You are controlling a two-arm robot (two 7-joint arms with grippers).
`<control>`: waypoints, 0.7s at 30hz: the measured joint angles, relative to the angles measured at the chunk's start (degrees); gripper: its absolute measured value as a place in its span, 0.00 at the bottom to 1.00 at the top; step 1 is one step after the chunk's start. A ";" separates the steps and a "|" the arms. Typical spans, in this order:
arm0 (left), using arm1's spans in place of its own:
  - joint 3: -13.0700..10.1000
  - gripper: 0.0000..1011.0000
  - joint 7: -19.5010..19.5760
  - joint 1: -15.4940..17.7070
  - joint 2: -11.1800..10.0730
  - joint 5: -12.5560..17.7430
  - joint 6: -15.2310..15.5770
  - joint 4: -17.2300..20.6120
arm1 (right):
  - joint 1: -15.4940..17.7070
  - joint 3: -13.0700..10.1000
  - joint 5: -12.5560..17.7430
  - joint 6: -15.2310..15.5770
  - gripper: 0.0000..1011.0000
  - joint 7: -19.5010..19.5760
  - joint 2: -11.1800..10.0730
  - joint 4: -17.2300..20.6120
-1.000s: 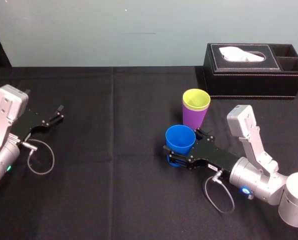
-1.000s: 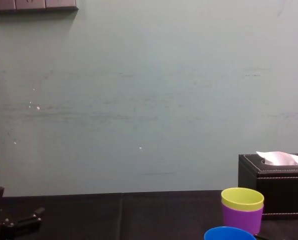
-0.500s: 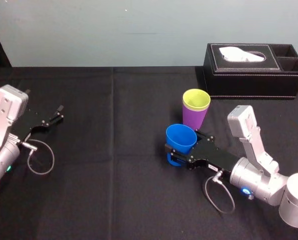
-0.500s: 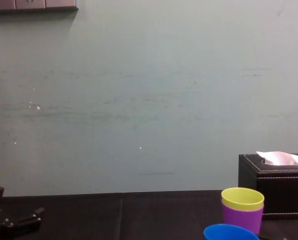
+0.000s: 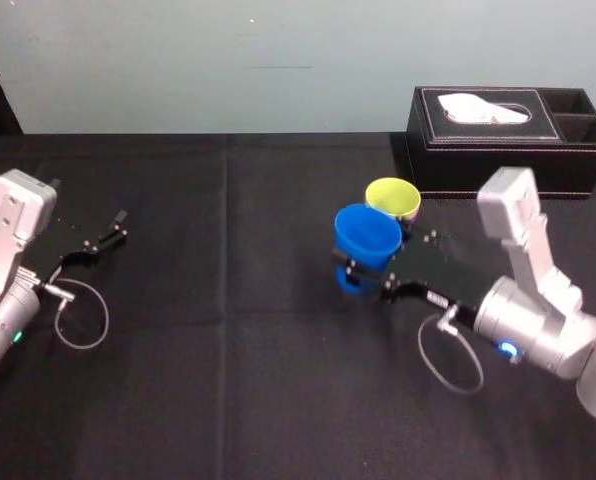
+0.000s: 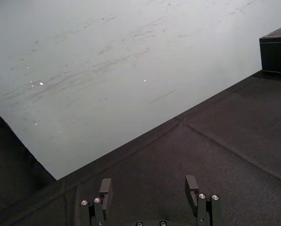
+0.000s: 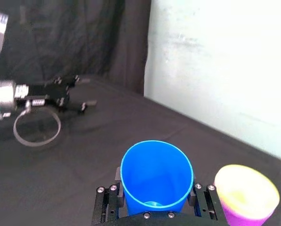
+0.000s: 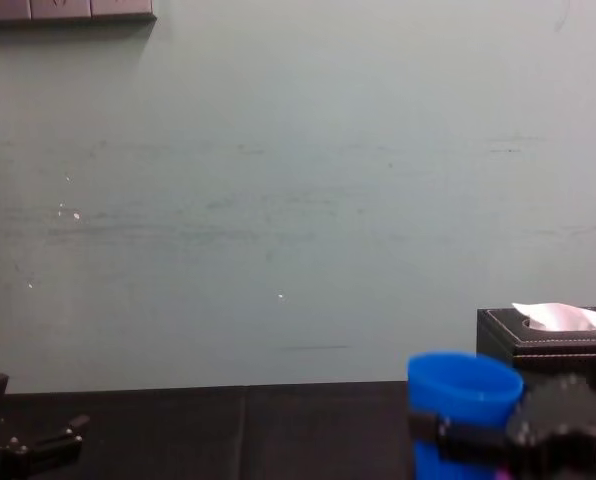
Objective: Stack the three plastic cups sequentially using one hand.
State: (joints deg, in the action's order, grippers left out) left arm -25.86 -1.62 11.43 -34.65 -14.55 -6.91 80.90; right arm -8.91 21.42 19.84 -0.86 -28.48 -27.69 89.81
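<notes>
My right gripper [image 5: 363, 275] is shut on the bright blue cup [image 5: 368, 238], its jaw bars pressed on both sides of the cup below its rim. The cup hangs upright above the black table, right beside the yellow-green cup [image 5: 393, 198] and partly in front of it. That yellow-green cup [image 7: 246, 190] sits nested in the purple cup [image 7: 239, 219], of which just a sliver shows. In the chest view the blue cup [image 8: 463, 385] hides the stacked pair. My left gripper [image 5: 113, 232] rests open at the far left, nothing between its fingers [image 6: 105, 186].
A black tissue box [image 5: 508, 140] with white tissue stands at the back right, just behind the cups. The table [image 5: 228, 330] is covered in black cloth. A loose cable loop [image 5: 78, 315] hangs by the left arm.
The right gripper closed on the blue cup, then lifted it off the table. The left arm stayed still.
</notes>
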 joint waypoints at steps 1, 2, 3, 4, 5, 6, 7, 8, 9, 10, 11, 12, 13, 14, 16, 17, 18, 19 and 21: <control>0.00 1.00 0.00 0.00 0.00 0.00 0.00 0.00 | -0.45 -0.19 0.30 0.42 0.72 -0.01 0.00 0.14; 0.00 1.00 0.00 0.00 0.00 0.00 0.00 0.00 | -0.93 -0.37 0.56 0.78 0.72 -0.02 -0.01 0.24; 0.00 1.00 0.00 0.00 0.00 0.00 0.00 0.00 | -1.82 -0.63 1.01 1.38 0.72 -0.03 0.06 0.27; 0.00 1.00 0.00 0.00 0.00 0.00 0.00 0.00 | -2.34 -0.77 1.27 1.71 0.72 -0.02 0.10 0.27; 0.00 1.00 0.00 0.00 0.00 0.00 0.00 0.00 | -2.84 -0.86 1.45 2.03 0.72 0.00 0.14 0.25; 0.00 1.00 0.00 0.00 0.00 0.00 0.00 0.00 | -3.91 -1.04 1.72 2.56 0.72 0.07 0.25 0.08; 0.00 1.00 0.00 0.00 0.00 0.00 0.00 0.00 | -4.42 -1.11 1.80 2.83 0.72 0.16 0.30 -0.04; 0.00 1.00 0.00 0.00 0.00 0.00 0.00 0.00 | -4.92 -1.18 1.89 3.11 0.72 0.34 0.36 -0.15; 0.00 1.00 0.00 0.00 0.00 0.00 0.00 0.00 | -5.97 -1.37 2.11 3.59 0.72 0.58 0.49 -0.42; 0.00 1.00 0.00 0.00 0.00 0.00 0.00 0.00 | -6.40 -1.44 2.20 3.81 0.72 0.75 0.55 -0.58; 0.00 1.00 0.00 0.00 0.00 0.00 0.00 0.00 | -6.79 -1.48 2.27 4.02 0.72 0.89 0.61 -0.72; 0.00 1.00 0.00 0.00 0.00 0.00 0.00 0.00 | -7.50 -1.55 2.36 4.40 0.72 1.21 0.71 -1.06; 0.00 1.00 0.00 0.00 0.00 0.00 0.00 0.00 | -7.85 -1.57 2.40 4.54 0.72 1.36 0.78 -1.29; 0.00 1.00 0.00 0.00 0.00 0.00 0.00 0.00 | -8.15 -1.58 2.42 4.69 0.72 1.48 0.84 -1.53; 0.00 1.00 0.00 0.00 0.00 0.00 0.00 0.00 | -9.10 -1.65 2.50 5.00 0.72 1.92 1.07 -2.45; 0.00 1.00 0.00 0.00 0.00 0.00 0.00 0.00 | -9.35 -1.67 2.52 5.07 0.72 2.07 1.14 -2.74; 0.00 1.00 0.00 0.00 0.00 0.00 0.00 0.00 | -9.83 -1.72 2.55 5.16 0.72 2.28 1.27 -3.28; 0.00 1.00 0.00 0.00 0.00 0.00 0.00 0.00 | -9.83 -1.72 2.55 5.16 0.72 2.28 1.27 -3.28; 0.00 1.00 0.00 0.00 0.00 0.00 0.00 0.00 | -10.54 -1.90 2.66 5.32 0.72 2.57 1.47 -4.16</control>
State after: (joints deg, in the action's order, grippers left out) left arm -25.86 -1.62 11.43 -34.65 -14.55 -6.90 80.90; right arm -19.45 19.52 22.50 4.46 -25.91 -26.23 85.65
